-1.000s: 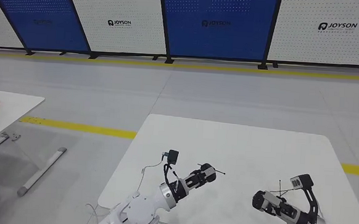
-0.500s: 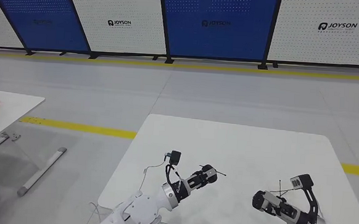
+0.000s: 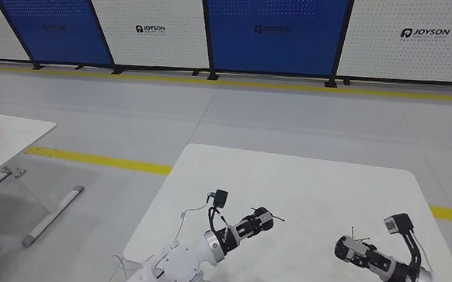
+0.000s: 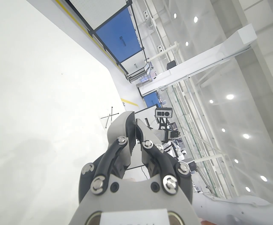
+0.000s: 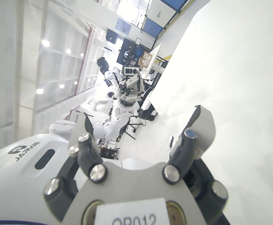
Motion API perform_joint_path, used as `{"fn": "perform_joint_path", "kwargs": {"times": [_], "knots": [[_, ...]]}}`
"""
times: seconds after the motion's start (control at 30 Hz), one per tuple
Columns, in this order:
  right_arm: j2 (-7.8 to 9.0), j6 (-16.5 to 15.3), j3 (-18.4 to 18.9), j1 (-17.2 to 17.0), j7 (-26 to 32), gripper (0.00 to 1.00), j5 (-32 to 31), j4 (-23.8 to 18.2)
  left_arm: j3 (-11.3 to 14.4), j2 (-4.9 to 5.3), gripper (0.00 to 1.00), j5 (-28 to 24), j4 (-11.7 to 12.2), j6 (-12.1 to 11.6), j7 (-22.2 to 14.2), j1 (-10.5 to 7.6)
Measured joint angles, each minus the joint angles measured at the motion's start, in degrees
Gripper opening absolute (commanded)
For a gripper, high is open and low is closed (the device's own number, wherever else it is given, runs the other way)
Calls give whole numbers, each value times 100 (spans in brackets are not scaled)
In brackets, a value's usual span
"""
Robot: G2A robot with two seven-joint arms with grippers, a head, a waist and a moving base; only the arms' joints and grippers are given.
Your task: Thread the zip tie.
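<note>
My left gripper (image 3: 262, 217) hovers over the near middle of the white table (image 3: 301, 177), shut on a thin black zip tie (image 3: 276, 218) that sticks out to both sides of the fingers. In the left wrist view the pads (image 4: 132, 130) are pressed together. A few loose black zip ties (image 3: 358, 237) (image 4: 109, 117) lie crossed on the table just beyond my right gripper (image 3: 343, 248). In its own view the right gripper (image 5: 141, 116) stands open with nothing between its fingers.
The table's near edge runs close under both arms, and its right edge lies close to the right arm. A second white table (image 3: 8, 139) stands to the far left. Blue and white panels (image 3: 271, 31) line the back of the room.
The right arm has shifted to the right and slightly back, away from the left gripper. The left arm with its zip tie has barely moved.
</note>
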Motion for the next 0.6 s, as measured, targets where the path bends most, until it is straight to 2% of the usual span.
{"fn": "perform_joint_path", "kwargs": {"times": [0.1, 0.23, 0.6], "knots": [[80, 423, 317, -34, 109, 100, -552, -315, 0, 0, 0, 0, 0, 0, 0, 0], [139, 964, 339, 129, 344, 100, -1109, -486, 0, 0, 0, 0, 0, 0, 0, 0], [138, 963, 335, 130, 326, 100, -1102, -481, 0, 0, 0, 0, 0, 0, 0, 0]]}}
